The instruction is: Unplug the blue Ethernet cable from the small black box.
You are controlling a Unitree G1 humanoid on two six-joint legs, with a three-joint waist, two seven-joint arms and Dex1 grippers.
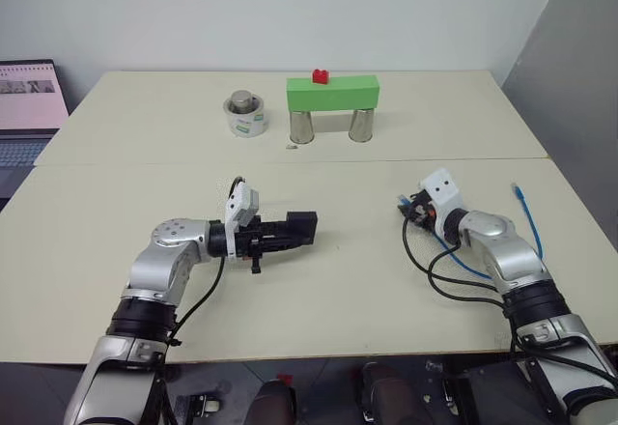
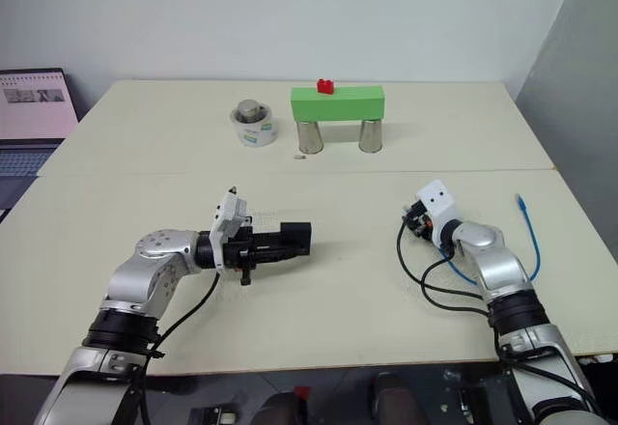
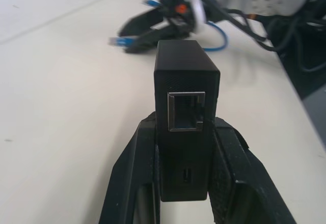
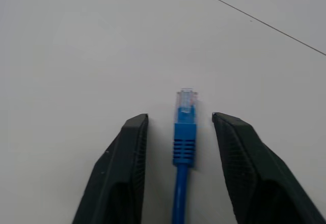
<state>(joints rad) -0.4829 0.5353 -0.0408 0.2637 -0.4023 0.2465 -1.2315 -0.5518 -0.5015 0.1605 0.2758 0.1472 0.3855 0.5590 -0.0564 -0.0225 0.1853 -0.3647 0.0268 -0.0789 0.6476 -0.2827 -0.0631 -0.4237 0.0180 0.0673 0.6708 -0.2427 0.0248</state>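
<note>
From where I sit the unplugging looks done; the small black box (image 3: pixel 186 117) shows an empty port facing my left wrist camera, nothing seated in it, and the blue Ethernet cable (image 4: pixel 183 137) lies well apart from it on the right side of the table (image 1: pixel 338 280); what I judge is left is little more than backing the right arm off and perhaps setting the box down; my left gripper (image 1: pixel 290 232) is clenched on the box, one black finger on each long side, holding it well above the tabletop with its port end pointing towards the right arm; my right gripper (image 4: pixel 178 127) stands released, its two fingers spread with gaps either side of the plug, which rests on the table between them, touching neither; the cable is thin and bright blue, with a clear-tipped plug and a ribbed blue boot behind it; it loops back under the right forearm, and its far plug (image 1: pixel 519 191) lies near the table's right edge; the box is matte black, rectangular, with a square metal-rimmed socket and a small slot below it
</note>
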